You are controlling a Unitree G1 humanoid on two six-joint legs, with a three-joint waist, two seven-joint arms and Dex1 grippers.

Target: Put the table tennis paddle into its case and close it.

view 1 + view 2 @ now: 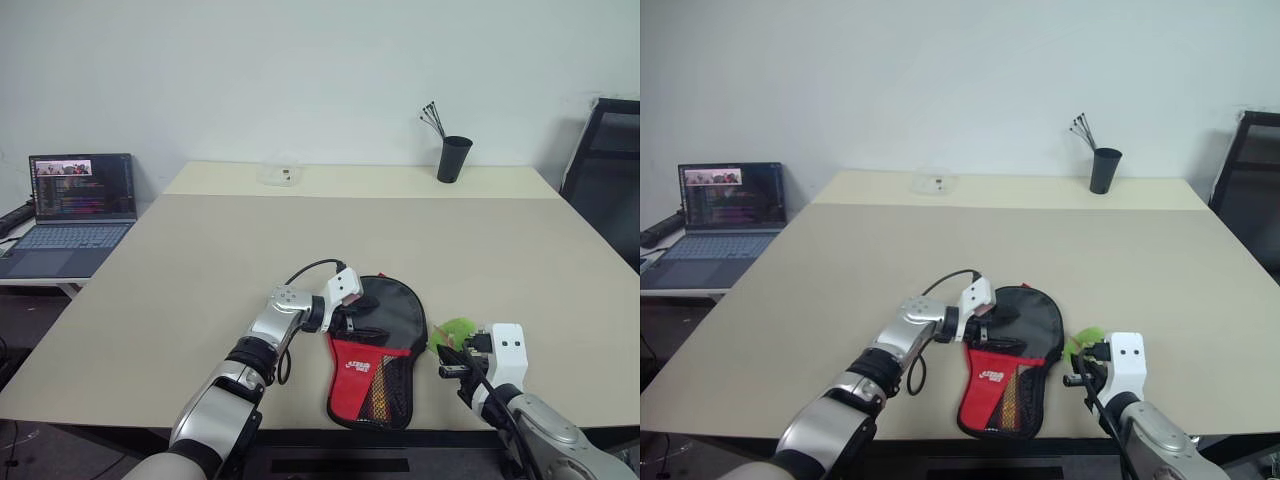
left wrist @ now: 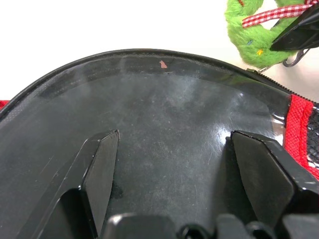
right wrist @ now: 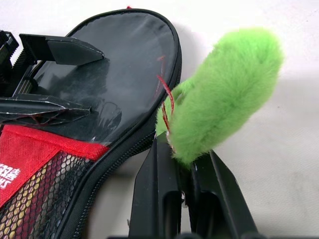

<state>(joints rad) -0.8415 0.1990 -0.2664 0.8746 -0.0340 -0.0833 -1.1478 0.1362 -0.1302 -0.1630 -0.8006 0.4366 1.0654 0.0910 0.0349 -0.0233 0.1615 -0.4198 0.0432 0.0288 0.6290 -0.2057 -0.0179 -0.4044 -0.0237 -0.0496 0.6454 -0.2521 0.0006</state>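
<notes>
The case [image 1: 375, 345] lies flat near the table's front edge, round black end away from me, red mesh end towards me. Red and yellow stripes, apparently the table tennis paddle's handle [image 3: 30, 199], show through the mesh; the blade is hidden inside. My left gripper [image 1: 356, 306] reaches in from the left, open, its fingers [image 2: 102, 164] spread just over the glossy black face of the case [image 2: 169, 109]. My right gripper [image 3: 184, 149] sits at the case's right edge, shut on a fluffy green zipper charm [image 3: 224, 89] that is hung from the zip by a metal clip.
A black cup [image 1: 453, 158] with thin sticks stands at the table's [image 1: 200, 260] far right. A small clear box [image 1: 280, 175] sits at the far left. An open laptop [image 1: 80, 200] is on a side desk at the left, a dark chair [image 1: 605, 170] at the right.
</notes>
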